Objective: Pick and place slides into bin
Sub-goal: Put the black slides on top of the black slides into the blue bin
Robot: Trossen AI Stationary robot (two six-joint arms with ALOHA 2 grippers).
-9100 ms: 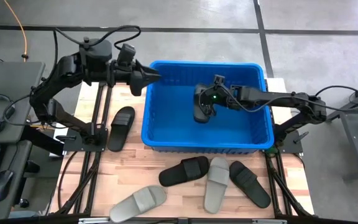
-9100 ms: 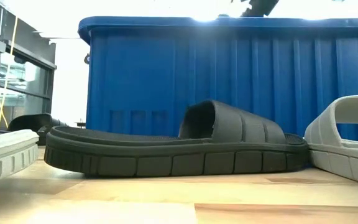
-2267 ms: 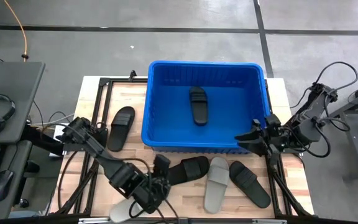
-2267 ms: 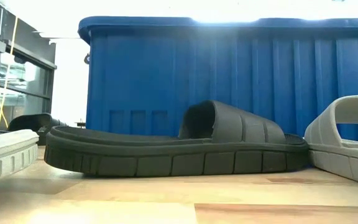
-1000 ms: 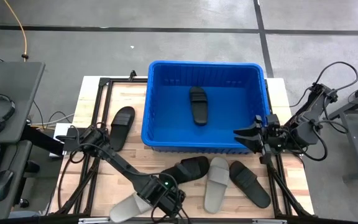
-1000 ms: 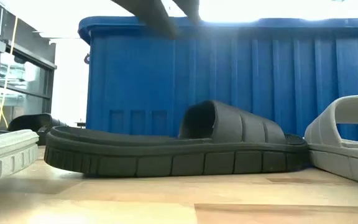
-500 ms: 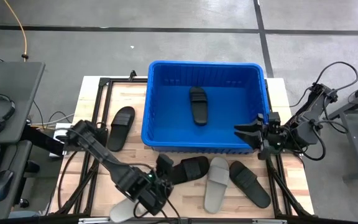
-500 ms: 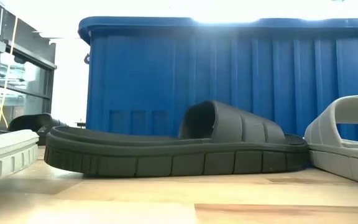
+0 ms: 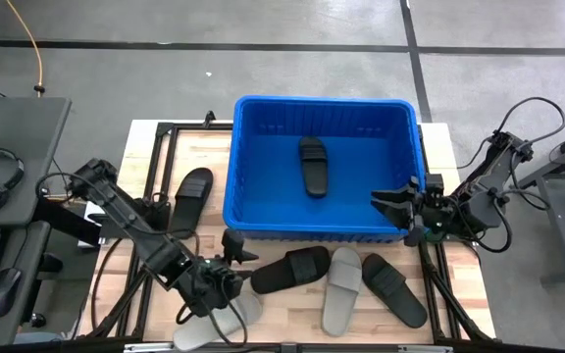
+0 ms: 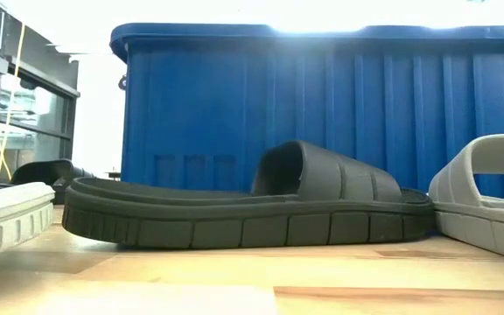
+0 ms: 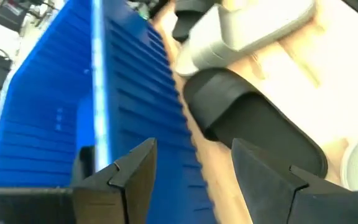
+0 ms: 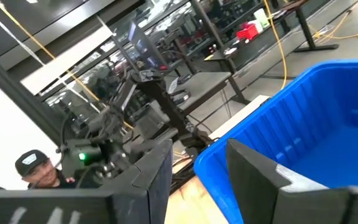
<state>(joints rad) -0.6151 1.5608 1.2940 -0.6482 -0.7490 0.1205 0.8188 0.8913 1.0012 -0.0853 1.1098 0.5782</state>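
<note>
The blue bin [image 9: 324, 230] stands at the table's far middle with one black slide [image 9: 312, 165] lying flat on its floor. On the table in front of it lie a black slide [image 9: 292, 270], a grey slide [image 9: 341, 287] and another black slide [image 9: 393, 287]. A further grey slide [image 9: 226, 316] is partly under my left arm, and a black slide [image 9: 192, 201] lies left of the bin. My left gripper [image 9: 234, 246] hangs open near the bin's near-left corner, holding nothing. My right gripper [image 9: 380, 202] hangs open above the bin's near-right corner, holding nothing.
The left wrist view shows the bin's outer wall [image 11: 73, 106] close beside the fingers and the black slide [image 11: 253, 124] ahead. A person [image 12: 33, 165] shows beyond the table in the right wrist view. Bare wood [image 9: 282, 304] lies along the near edge.
My left gripper has gone down from over the bin's left wall toward the table's near edge, turning as it went; it stays open. My right gripper has risen from inside the bin and moved out toward the bin's near-right corner. The black slide it had in the bin has been let go and now lies on the bin's floor; no other slide has moved.
</note>
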